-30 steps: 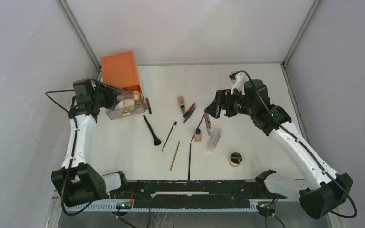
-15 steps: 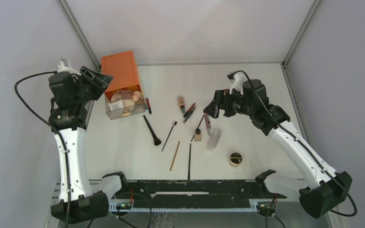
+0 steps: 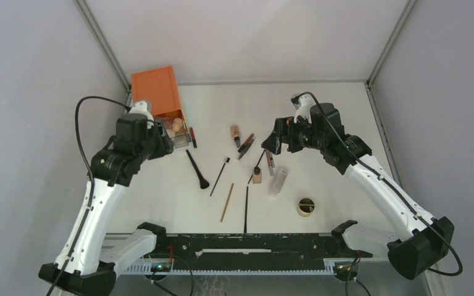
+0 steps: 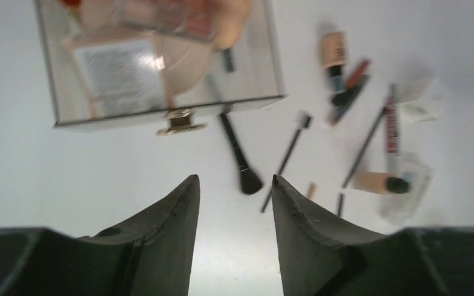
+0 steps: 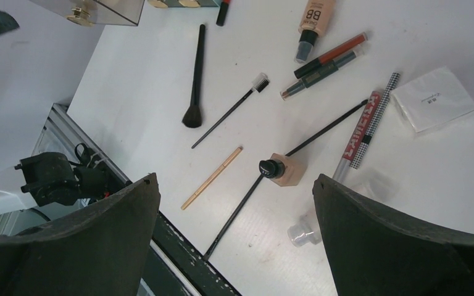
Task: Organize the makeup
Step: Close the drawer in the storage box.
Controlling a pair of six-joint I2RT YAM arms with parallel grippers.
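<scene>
The left claw (image 4: pixel 234 180) stands half-open with nothing between its fingers. A second ago it hung over the clear drawer (image 4: pixel 160 106), then swung up and away, and now it has dropped back just short of the drawer's front wall. I judge that a piece was just dropped in there and the claw is free for the next. Just ahead of its tips lies the black brush (image 4: pixel 239 161), the nearest loose piece of makeup, with the spoolie wand (image 4: pixel 287 154) just right of that.

The right claw (image 5: pixel 234 179) gapes wide and empty, having barely shifted. Below it lie the wooden pencil (image 5: pixel 213 177) and the foundation bottle (image 5: pixel 282 168). A thin black brush (image 5: pixel 327 126) lies against that bottle and may get dragged along. Farther out are the checkered tube (image 5: pixel 364 126), a white packet (image 5: pixel 435 98) and the BB tube (image 5: pixel 311 24), all still on the tabletop (image 5: pixel 129 92).
</scene>
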